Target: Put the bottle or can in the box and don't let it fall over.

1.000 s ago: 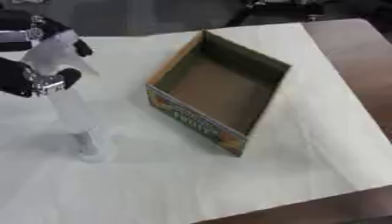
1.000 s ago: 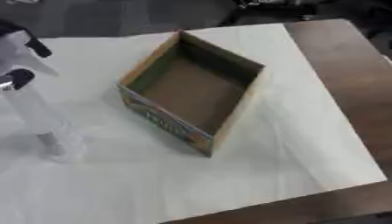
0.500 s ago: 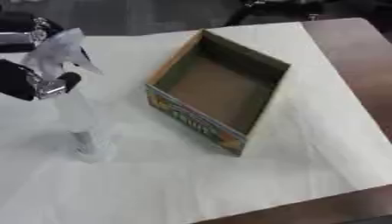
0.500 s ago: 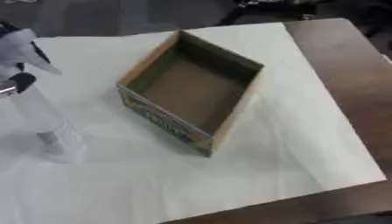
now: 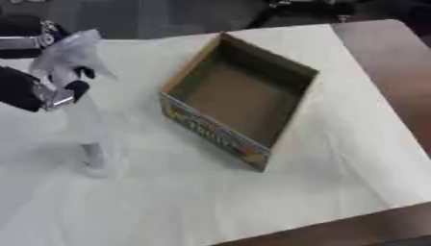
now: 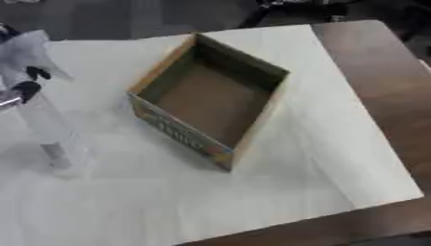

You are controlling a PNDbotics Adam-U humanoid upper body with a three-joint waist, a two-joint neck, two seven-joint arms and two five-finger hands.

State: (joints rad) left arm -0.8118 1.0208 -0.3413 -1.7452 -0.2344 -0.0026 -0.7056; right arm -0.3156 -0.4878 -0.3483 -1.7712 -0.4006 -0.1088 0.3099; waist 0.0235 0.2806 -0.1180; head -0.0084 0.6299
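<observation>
A clear spray bottle (image 5: 87, 126) with a pale trigger head stands upright at the left, its base low at the white cloth (image 5: 210, 202); I cannot tell whether it touches. My left hand (image 5: 32, 90), black with silver parts, is shut on the bottle's neck just under the trigger head. The open cardboard box (image 5: 238, 100), brown inside with a printed colourful front wall, sits at the middle of the table to the right of the bottle, a short gap between them. My right hand shows in neither view.
The white cloth covers most of the brown wooden table (image 5: 396, 62), whose bare wood shows along the right side and the front right corner. Dark floor and black chair legs (image 5: 303, 7) lie beyond the far edge.
The bottle's trigger head has shifted a little to the right with my left hand, while its base stays at about the same spot. The box has not moved.
</observation>
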